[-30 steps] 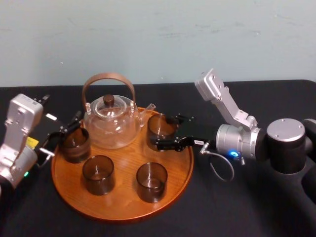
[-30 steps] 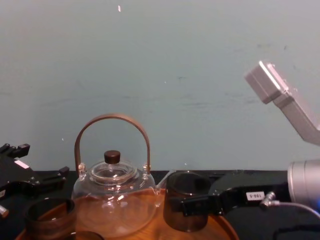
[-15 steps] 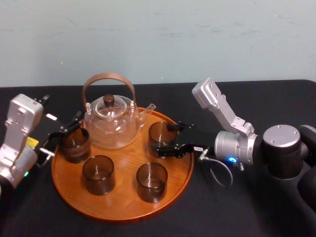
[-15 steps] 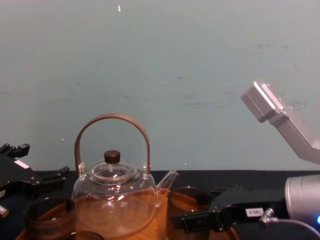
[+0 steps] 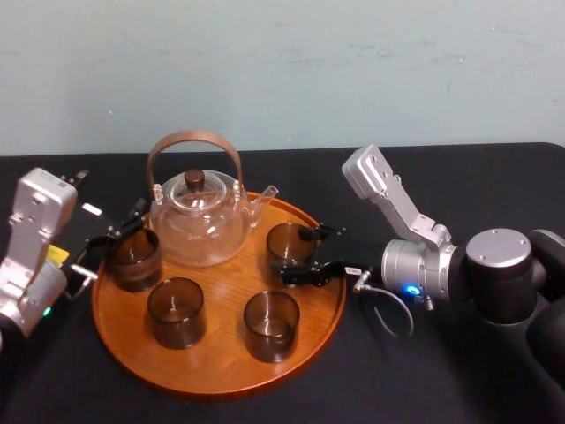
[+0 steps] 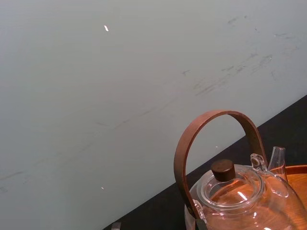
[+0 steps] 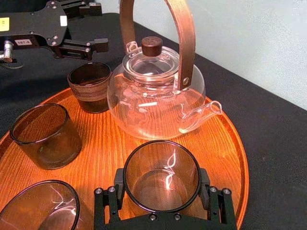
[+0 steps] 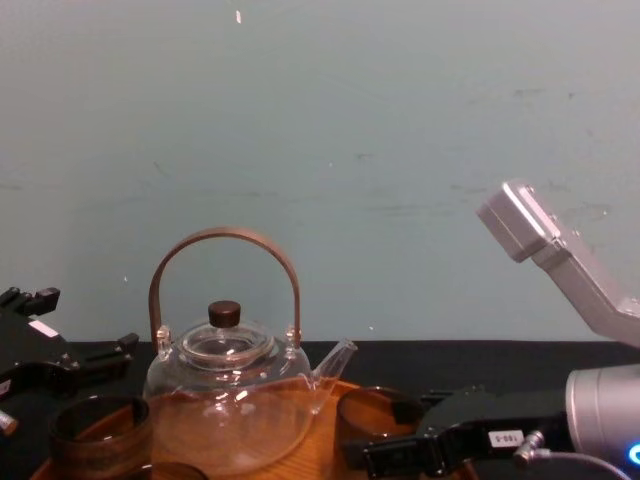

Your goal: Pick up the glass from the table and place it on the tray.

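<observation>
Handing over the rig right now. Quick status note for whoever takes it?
Right gripper: jaws shut on the glass, which appears to rest on the tray by the teapot spout.
Left gripper: open, idle at the tray's left edge.
Done: glass is on the tray.
Left: open the jaws and back the right arm off without nudging the other glasses.

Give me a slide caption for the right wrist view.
Right gripper clasps a smoky glass on the wooden tray beside the teapot; left gripper sits open beyond another glass.
</observation>
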